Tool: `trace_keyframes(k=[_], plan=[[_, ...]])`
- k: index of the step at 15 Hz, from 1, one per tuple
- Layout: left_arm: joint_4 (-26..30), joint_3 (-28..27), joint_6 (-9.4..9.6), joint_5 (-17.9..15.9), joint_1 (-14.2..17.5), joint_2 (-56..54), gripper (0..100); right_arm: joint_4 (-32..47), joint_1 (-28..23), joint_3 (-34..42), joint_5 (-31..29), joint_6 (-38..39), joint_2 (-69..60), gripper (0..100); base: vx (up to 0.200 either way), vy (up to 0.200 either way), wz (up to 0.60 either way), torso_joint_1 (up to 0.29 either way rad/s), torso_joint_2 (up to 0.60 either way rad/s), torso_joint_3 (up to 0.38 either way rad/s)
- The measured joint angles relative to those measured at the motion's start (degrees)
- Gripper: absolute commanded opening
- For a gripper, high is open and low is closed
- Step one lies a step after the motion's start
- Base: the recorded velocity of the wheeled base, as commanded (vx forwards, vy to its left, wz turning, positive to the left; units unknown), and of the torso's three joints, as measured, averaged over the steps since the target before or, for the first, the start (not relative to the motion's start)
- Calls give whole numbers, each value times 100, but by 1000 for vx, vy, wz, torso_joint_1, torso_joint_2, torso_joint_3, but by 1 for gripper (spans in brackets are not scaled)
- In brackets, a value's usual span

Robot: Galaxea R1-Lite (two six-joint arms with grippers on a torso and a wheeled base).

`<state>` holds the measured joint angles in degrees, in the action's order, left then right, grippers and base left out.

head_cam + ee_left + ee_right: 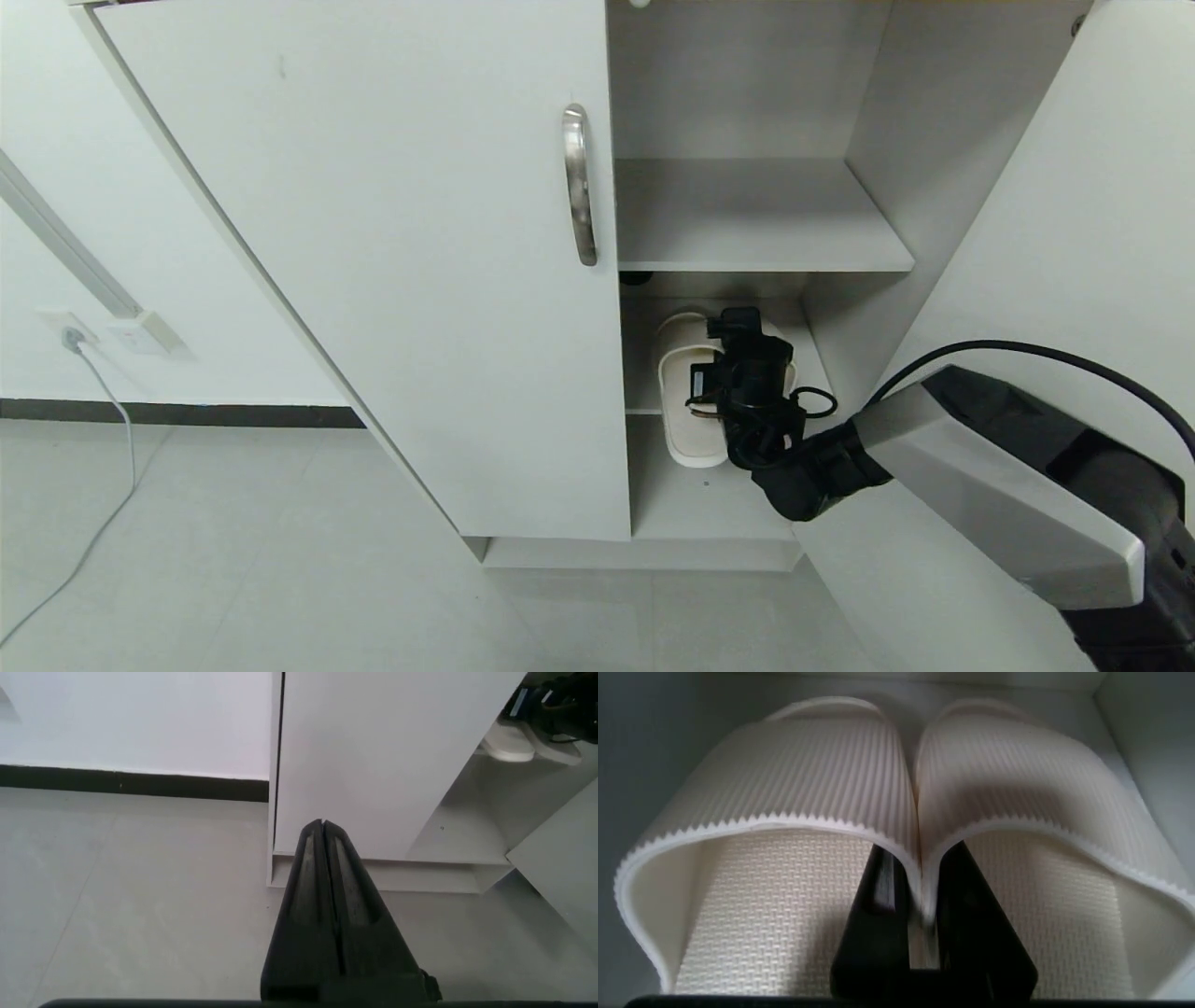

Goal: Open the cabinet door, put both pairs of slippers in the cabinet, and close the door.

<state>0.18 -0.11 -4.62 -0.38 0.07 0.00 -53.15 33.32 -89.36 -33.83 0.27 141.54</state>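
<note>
A pair of cream ribbed slippers (pixel 686 411) lies side by side on the lower shelf (pixel 640 373) of the white cabinet, heels sticking out past the shelf's front edge. My right gripper (pixel 714 397) reaches into that compartment. Up close, its black fingers (pixel 878 896) sit one in each slipper (pixel 813 793), and the gripper (pixel 918 873) is shut on the two adjoining inner walls. The right cabinet door (pixel 1074 233) stands open; the left door (pixel 373 261) with its metal handle (pixel 579 182) is closed. My left gripper (pixel 322 831) hangs shut and empty above the tiled floor, in front of the cabinet's base.
The middle shelf (pixel 756 215) and the cabinet floor (pixel 691 504) are bare. A wall socket (pixel 70 336) with a grey cord (pixel 112 485) trailing onto the floor sits far left. The open door stands close beside my right arm.
</note>
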Motion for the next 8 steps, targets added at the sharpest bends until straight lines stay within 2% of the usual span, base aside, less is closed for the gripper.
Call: trace_keyframes(k=[8], plan=[[-2,1,-2,2,0,0,0,897,-171,-1208,22,9,208,0,0,0,0,0,0,0]])
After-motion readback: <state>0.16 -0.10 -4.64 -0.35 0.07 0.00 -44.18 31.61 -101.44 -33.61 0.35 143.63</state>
